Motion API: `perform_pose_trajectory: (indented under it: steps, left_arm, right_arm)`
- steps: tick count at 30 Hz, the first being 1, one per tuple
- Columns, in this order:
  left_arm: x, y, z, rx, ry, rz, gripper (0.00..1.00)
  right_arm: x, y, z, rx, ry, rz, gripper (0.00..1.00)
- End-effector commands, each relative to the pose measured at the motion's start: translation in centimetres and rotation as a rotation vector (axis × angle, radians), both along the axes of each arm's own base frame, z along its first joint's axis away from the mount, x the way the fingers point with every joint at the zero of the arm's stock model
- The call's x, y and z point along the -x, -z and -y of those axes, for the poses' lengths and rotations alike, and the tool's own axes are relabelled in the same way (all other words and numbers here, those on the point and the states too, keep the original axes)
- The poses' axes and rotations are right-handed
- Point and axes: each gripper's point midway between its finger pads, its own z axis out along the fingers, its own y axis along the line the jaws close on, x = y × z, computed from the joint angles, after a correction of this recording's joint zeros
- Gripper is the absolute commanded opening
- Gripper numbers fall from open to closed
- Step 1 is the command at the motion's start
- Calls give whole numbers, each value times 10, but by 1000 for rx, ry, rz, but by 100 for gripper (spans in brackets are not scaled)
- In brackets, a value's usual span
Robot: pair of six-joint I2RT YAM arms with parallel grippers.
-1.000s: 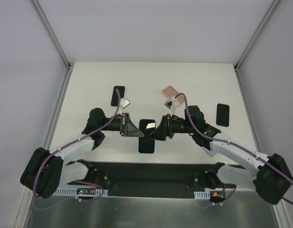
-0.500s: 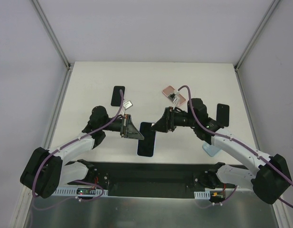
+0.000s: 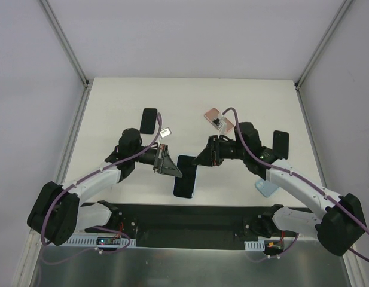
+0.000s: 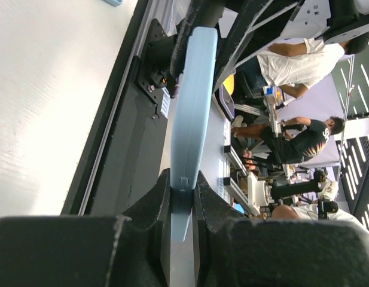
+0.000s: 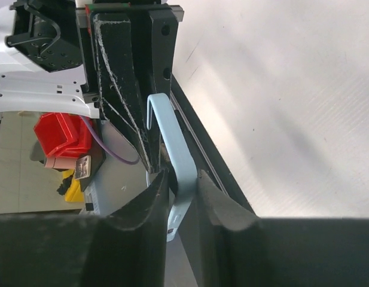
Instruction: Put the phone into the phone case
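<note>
A dark phone (image 3: 184, 176) lies against a light blue phone case (image 3: 195, 177), held above the table's near middle between both grippers. My left gripper (image 3: 173, 170) is shut on the case's left edge, which shows edge-on in the left wrist view (image 4: 193, 89) between the fingertips (image 4: 183, 185). My right gripper (image 3: 200, 160) is shut on the opposite edge; in the right wrist view the case (image 5: 175, 149) runs up from between the fingertips (image 5: 181, 179), and its far end is a curved lip. I cannot tell how fully the phone sits in the case.
A black phone (image 3: 149, 120) lies at the back left and another (image 3: 280, 143) at the right. A pink phone (image 3: 219, 118) lies behind the right arm. A light blue case (image 3: 265, 188) lies under the right forearm. A black strip (image 3: 190, 218) borders the near table edge.
The left gripper keeps its hold. The left gripper has barely shifted, and the right wrist has pulled back. The phone and case have tilted, and the bright reflection on the screen is gone.
</note>
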Motion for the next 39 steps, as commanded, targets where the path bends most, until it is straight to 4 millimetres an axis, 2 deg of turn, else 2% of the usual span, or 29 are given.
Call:
perform_pose_trajectory:
  steps: [1,2,5,7,8,11,12,13,14,16,17,18,19,20,21,23,24,25,26,27,28,30,31,32,33,34,36,38,39]
  left_arm:
    - [-1,-6,5,-13,10,5,0]
    - [1,-8,6,-8,18,13,0]
    - [2,-11,6,-2,19,25,0]
    - [0,-11,6,-5,9,25,0]
    - [-1,-11,7,-7,6,24,0]
    - [-7,-7,8,-33,-24,12,0]
    - [-8,-7,8,-44,-27,8,0]
    - [-11,-5,9,-56,-42,5,0]
    - [-13,-3,9,-67,-49,0,0]
    - [-16,-1,10,-92,-57,-6,0]
    - [-19,1,10,-106,-70,-9,0]
    - [-23,-1,11,-111,-75,21,0]
    - [-23,4,10,-145,-81,-8,0]
    - [-27,6,9,-161,-100,3,0]
    - [-31,3,11,-164,-103,24,0]
    - [-36,9,11,-201,-113,3,0]
    - [-46,7,13,-217,-138,32,0]
    - [-53,16,14,-250,-152,21,0]
    - [-57,24,12,-292,-160,7,0]
    - [-70,23,14,-316,-193,27,0]
    - [-78,37,15,-355,-196,-6,0]
    - [-97,38,16,-377,-217,1,0]
    - [-107,52,16,-414,-225,-21,0]
    - [-117,58,15,-438,-237,-3,0]
    - [-130,56,14,-467,-258,-8,0]
    - [-140,70,13,-504,-266,-33,0]
    - [-160,65,15,-492,-282,-31,0]
    - [-172,74,18,-493,-279,-78,0]
    - [-181,68,21,-476,-282,-67,0]
  right_arm:
    - [5,-38,-6,-61,-78,123,32]
    - [5,-38,-6,-61,-80,120,39]
    - [4,-36,-8,-56,-83,110,39]
    - [2,-33,-8,-48,-79,103,29]
    - [1,-29,-9,-41,-76,93,15]
    - [-3,-16,-7,-1,-47,59,4]
    - [-8,-13,-6,16,-20,58,4]
    - [-11,-12,-5,21,-5,58,6]
    - [-10,-5,0,53,11,34,17]
    - [-14,1,7,81,55,41,29]
    - [-12,-2,12,90,71,62,44]
    - [-17,0,19,117,119,83,53]
    - [-18,-7,25,121,148,113,61]
    - [-16,-3,34,164,173,105,72]
    - [-21,-2,42,200,212,145,77]
    - [-15,-9,56,227,235,172,90]
    - [-18,-10,63,249,267,196,93]
    - [-15,-17,70,245,289,220,98]
    - [-13,-16,77,267,308,222,96]
    - [-19,-16,86,289,366,242,96]
    - [-19,-22,94,282,407,263,96]
    - [-28,-9,117,356,546,236,96]
    - [-26,-5,124,379,562,231,96]
    - [-27,1,132,419,583,241,96]
    - [-27,5,135,435,585,245,96]
    - [-25,5,137,438,583,251,96]
    - [-21,6,139,447,563,260,96]
    - [-17,6,140,447,551,266,96]
    - [-17,5,141,450,557,270,96]
